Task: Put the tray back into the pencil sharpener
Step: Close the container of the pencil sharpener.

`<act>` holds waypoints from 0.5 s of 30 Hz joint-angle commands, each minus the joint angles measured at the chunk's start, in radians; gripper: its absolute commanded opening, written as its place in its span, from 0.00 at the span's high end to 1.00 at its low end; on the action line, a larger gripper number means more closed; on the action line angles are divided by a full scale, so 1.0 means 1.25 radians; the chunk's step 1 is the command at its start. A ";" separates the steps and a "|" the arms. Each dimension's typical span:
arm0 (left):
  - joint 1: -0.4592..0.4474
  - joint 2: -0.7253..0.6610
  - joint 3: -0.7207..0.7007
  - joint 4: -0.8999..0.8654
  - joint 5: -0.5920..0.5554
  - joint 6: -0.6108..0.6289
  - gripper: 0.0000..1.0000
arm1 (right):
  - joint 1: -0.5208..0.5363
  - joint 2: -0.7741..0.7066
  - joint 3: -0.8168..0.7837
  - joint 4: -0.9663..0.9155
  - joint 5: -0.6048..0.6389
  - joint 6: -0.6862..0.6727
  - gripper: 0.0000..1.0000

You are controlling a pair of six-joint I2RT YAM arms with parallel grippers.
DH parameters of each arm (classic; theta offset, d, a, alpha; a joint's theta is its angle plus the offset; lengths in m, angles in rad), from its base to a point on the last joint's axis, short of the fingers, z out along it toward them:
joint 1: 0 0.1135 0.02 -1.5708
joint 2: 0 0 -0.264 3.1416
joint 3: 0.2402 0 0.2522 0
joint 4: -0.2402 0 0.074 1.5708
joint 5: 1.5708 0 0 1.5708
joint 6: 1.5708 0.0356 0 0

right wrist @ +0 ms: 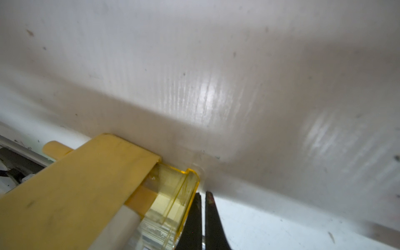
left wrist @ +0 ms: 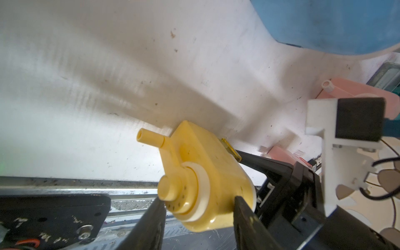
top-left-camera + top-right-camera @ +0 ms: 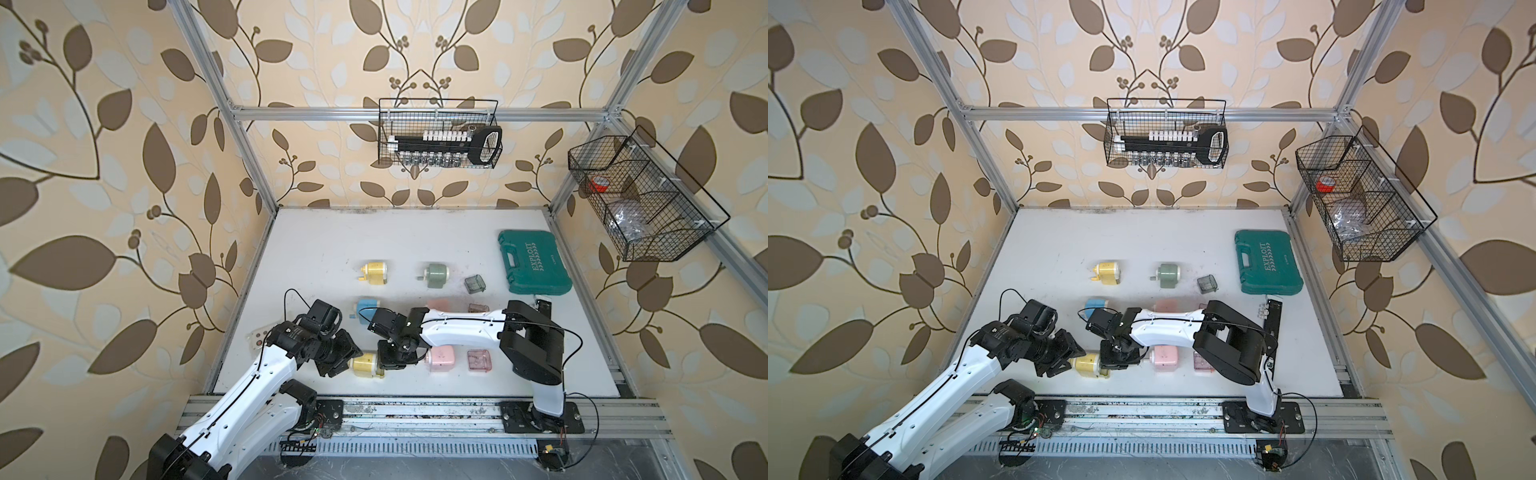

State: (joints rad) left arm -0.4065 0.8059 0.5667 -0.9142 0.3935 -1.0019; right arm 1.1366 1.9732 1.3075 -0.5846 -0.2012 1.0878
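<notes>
The white table (image 3: pixel 332 249) carries everything. Near its front edge, the left tool (image 2: pixel 199 200) clamps the yellow pencil sharpener (image 2: pixel 201 155) by its sides. The right tool (image 1: pixel 203 194), its fingers closed together on nothing, sits against the end face of the clear yellow tray (image 1: pixel 171 190). The tray is partly inside the sharpener, with its end protruding.
</notes>
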 commanded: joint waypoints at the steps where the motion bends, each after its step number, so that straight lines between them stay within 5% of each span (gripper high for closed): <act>1: -0.002 -0.005 -0.017 -0.025 0.015 -0.001 0.49 | 0.003 0.003 0.007 -0.003 -0.007 0.003 0.98; 15: -0.002 -0.010 -0.018 -0.027 0.013 -0.006 0.47 | 0.008 -0.039 -0.054 0.015 -0.009 0.033 0.97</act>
State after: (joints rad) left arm -0.4065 0.7937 0.5602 -0.9134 0.3943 -1.0027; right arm 1.1397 1.9495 1.2591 -0.5720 -0.2073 1.1126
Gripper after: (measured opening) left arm 0.526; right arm 0.047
